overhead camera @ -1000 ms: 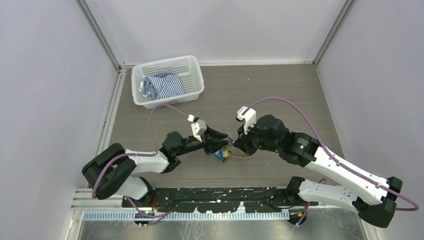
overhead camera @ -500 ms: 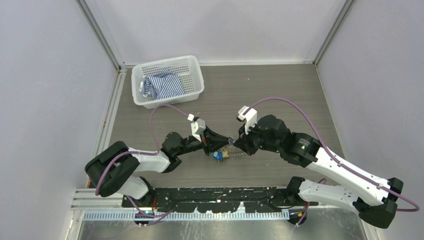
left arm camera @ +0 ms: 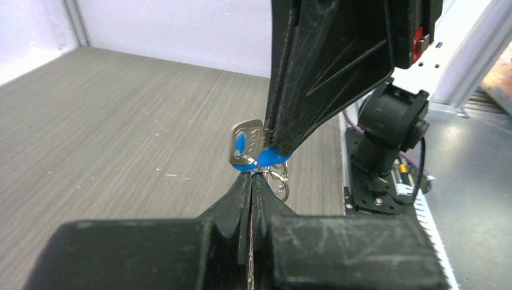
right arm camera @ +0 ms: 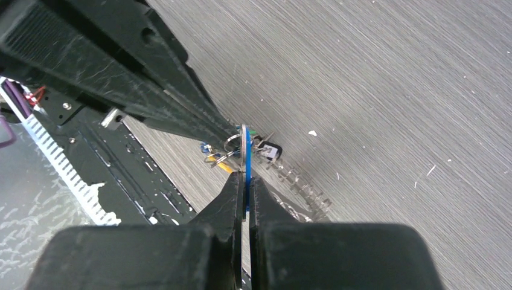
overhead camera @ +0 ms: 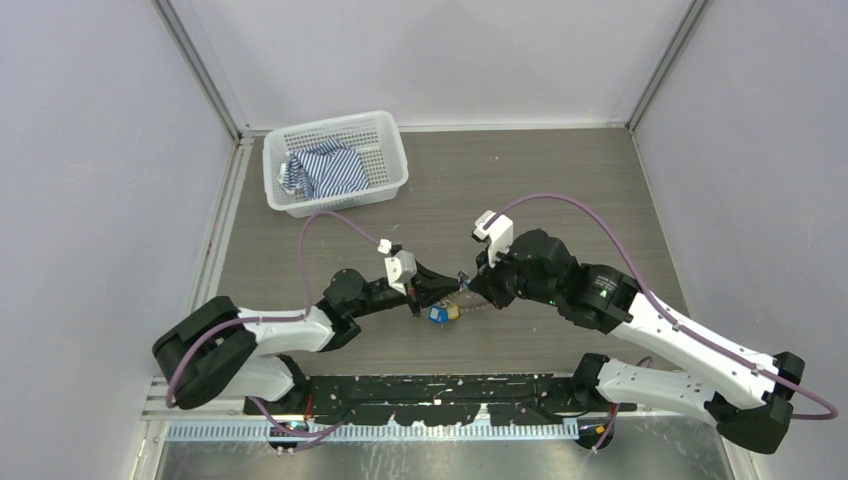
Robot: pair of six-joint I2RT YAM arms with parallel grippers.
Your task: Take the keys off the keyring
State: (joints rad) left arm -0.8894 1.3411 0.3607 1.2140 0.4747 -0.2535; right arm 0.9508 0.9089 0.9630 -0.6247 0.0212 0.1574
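Note:
My left gripper (overhead camera: 452, 288) and right gripper (overhead camera: 468, 285) meet tip to tip above the table, both shut. In the left wrist view my left gripper (left arm camera: 252, 176) pinches a thin metal ring, the keyring (left arm camera: 279, 180), just below a silver key (left arm camera: 246, 140) with a blue tag. My right gripper (right arm camera: 244, 181) is shut edge-on on that blue-tagged key (right arm camera: 246, 151). The rest of the keys (right arm camera: 299, 181) hang in the air above the table, with blue and yellow tags in the bunch (overhead camera: 442, 312) under the tips.
A white mesh basket (overhead camera: 385, 135) holding a striped cloth (overhead camera: 322, 168) stands at the back left. The black base rail (overhead camera: 430, 395) runs along the near edge, in front of the hanging keys. Purple cables (overhead camera: 560, 200) loop over both arms.
My left gripper has closed from part open to shut on the ring and drawn slightly toward the near edge. The right gripper has kept its grip and place.

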